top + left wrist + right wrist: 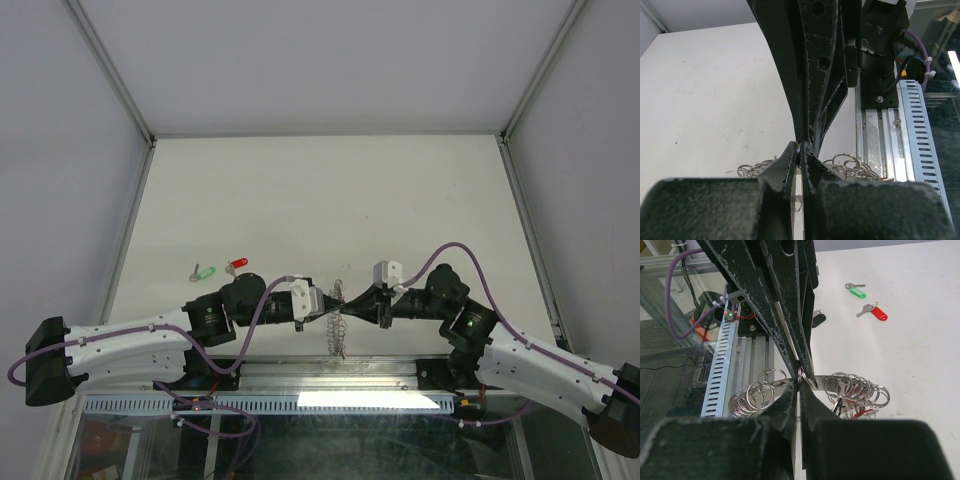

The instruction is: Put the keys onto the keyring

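Observation:
The keyring point(337, 325) hangs between my two grippers above the table's near edge. It is a flat grey metal band point(826, 381) fringed with many small split rings point(845, 162). My left gripper point(328, 300) and my right gripper point(351, 303) meet tip to tip, and both are shut on the keyring's rim point(799, 148). A red-headed key point(862, 414) hangs among the split rings. A green key point(205, 271), a red key point(238, 264) and a black key point(818, 317) lie loose on the table by the left arm.
The white table point(330, 200) has walls at the back and both sides. A metal rail point(330, 375) and a slotted cable duct point(722, 365) run along the near edge under the grippers. Purple cables point(450, 250) loop over both arms.

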Motion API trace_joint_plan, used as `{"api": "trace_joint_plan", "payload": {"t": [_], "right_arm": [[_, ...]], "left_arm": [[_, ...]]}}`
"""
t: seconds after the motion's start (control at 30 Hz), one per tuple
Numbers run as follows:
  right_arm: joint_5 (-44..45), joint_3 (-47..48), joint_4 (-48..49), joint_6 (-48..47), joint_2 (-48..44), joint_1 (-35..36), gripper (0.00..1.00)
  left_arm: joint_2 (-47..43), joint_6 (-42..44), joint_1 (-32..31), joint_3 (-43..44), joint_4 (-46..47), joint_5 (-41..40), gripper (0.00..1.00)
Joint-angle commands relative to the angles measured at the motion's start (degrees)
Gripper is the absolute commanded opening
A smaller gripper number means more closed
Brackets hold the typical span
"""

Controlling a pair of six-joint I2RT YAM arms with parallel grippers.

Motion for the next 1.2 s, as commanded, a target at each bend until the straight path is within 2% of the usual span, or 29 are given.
{"api": "trace_joint_plan", "payload": {"t": [0.0,0.2,0.33,0.4,0.53,0.93,1.17], "right_arm": [[-3.1,2.5,8.2,0.9,-0.5,0.5,0.00],[-0.9,1.8,8.0,-0.3,-2.0,0.5,0.00],[0.4,1.6,7.5,-1.2,-3.0,0.5,0.00],[1.0,1.5,7.5,-1.6,-3.4,0.5,0.00],[1.9,1.6,7.5,-2.5,-3.6,0.5,0.00],[5.2,2.1,4.7,-7.0,-6.2,0.5,0.00],[4.6,3.1,3.2,-8.7,-6.8,0.5,0.00]], "left_arm": [[0.6,0.2,-0.3,1.2,3.6,0.9,0.00],[-0.6,-1.0,-0.4,0.8,5.0,0.9,0.00],[-2.2,-2.4,-0.3,0.4,6.4,1.5,0.28],[-3.1,-3.0,-0.4,0.2,7.2,1.9,0.37],[-4.5,-3.7,-0.3,-0.2,7.3,2.2,0.47],[-9.3,-4.8,-0.3,-1.3,5.7,4.5,0.45],[-8.9,-3.6,-0.3,-0.9,4.2,3.7,0.34]]}}
